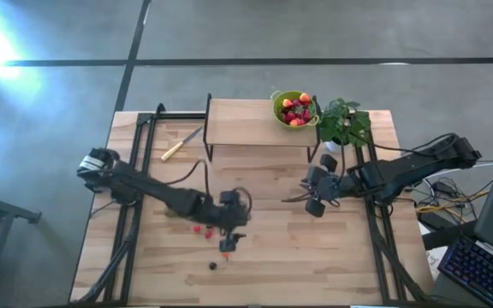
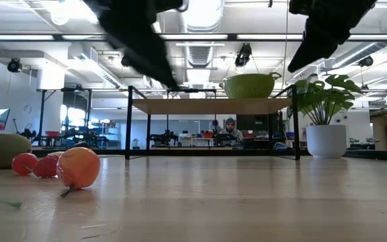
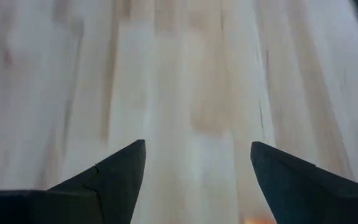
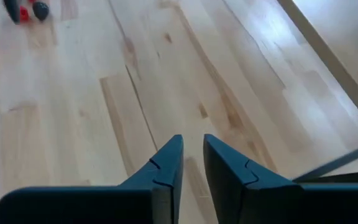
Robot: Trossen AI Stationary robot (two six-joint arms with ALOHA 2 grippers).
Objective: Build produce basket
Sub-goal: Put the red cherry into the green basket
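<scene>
The lime-green produce basket [image 1: 294,109] stands on a raised wooden shelf [image 1: 246,124] at the table's far side and holds red and orange produce. More small produce lies loose on the table: two red pieces [image 1: 201,230], an orange-red one [image 1: 227,248] and a dark one [image 1: 213,265]. In the low view they show as an orange fruit [image 2: 79,167] and red ones [image 2: 35,165]. My left gripper [image 1: 228,235] moves open high above the table, beyond the orange-red piece, with nothing between its fingers [image 3: 123,168]. My right gripper [image 1: 313,205] hovers empty near the shelf's right leg, its fingers [image 4: 169,162] almost together.
A potted green plant [image 1: 342,122] stands right of the basket at the far right. A yellow-handled knife [image 1: 181,145] lies left of the shelf. The shelf's black legs [image 2: 132,121] stand on the table. Bare wood stretches between the two grippers and toward the near edge.
</scene>
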